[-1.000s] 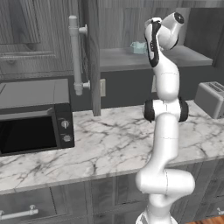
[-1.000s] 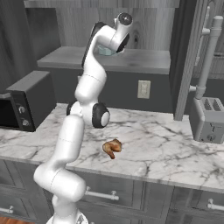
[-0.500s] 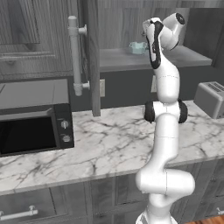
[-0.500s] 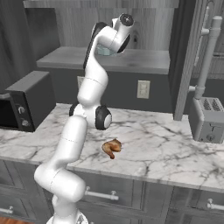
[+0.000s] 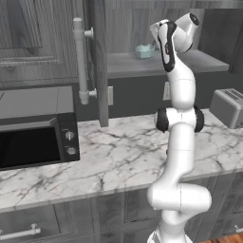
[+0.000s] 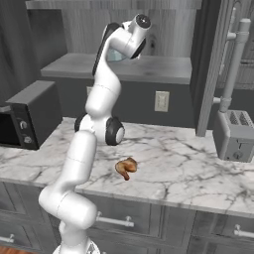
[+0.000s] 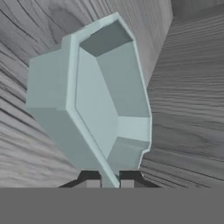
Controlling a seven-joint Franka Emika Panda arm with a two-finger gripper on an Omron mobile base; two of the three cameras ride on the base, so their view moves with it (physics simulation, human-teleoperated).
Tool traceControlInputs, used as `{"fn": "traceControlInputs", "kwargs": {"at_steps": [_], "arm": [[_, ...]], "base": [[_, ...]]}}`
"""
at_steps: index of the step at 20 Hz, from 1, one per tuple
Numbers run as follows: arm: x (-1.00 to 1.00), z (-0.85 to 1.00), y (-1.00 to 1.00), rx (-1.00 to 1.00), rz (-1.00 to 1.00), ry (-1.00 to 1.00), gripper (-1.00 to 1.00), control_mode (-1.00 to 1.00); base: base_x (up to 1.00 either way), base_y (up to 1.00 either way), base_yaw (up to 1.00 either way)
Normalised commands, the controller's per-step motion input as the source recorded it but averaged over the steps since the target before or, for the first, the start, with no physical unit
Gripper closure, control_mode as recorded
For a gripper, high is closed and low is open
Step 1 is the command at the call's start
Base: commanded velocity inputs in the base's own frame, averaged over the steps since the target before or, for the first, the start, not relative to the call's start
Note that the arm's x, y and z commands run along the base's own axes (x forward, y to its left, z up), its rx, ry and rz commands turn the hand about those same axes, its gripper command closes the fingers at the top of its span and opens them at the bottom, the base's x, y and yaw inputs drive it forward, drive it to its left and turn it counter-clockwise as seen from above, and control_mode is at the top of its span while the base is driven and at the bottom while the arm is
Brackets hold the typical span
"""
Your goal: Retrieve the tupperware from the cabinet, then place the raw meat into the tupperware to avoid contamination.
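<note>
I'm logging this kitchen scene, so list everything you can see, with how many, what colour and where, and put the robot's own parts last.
Pale teal translucent plastic tupperware: one, on the grey shelf in the open cabinet, its rim between the finger tips.
Dark grey wood-grain upper cabinet: one, above the counter, door open, long silver bar handle.
Lumpy brown-orange raw meat: one, on the counter near the front edge.
Black microwave: one, on the counter's left end.
Grey metal toaster: one, on the counter's right end.
White marble counter: one, over grey drawers.
Wall outlets: two, pale, below the shelf.
White robot arm: one, reaching up into the cabinet.
Gripper: one, dark tips, shut on the tupperware's rim.
</note>
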Motion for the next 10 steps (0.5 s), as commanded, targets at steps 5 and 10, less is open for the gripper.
{"fn": "traceControlInputs", "kwargs": {"at_steps": [5, 10], "arm": [[0.00, -0.08, 0.21, 0.00, 0.02, 0.05, 1.00, -1.00], [-0.12, 0.00, 0.02, 0.00, 0.00, -0.01, 1.00, -1.00]], "base": [[0.00, 0.00, 0.00], [0.00, 0.00, 0.00]]}}
